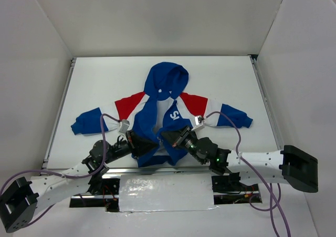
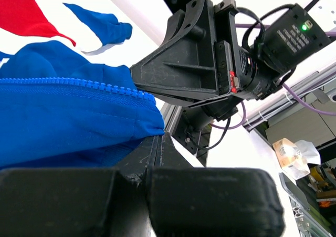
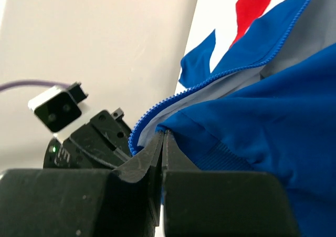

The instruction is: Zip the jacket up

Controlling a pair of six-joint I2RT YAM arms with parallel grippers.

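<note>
Pinching blue cloth beside the zip teeth at the near hem, the left jaws and the right jaws are both clenched on the small royal-blue hooded fabric jacket (image 1: 167, 79) with red and white shoulder bands. It lies flat, sleeves spread, mid-way across the white worktop (image 1: 226, 76), hood toward the far edge.

Robot lab: white-walled table (image 1: 105, 79), aluminium rails (image 1: 59, 111), purple cables (image 1: 239, 138)
</note>
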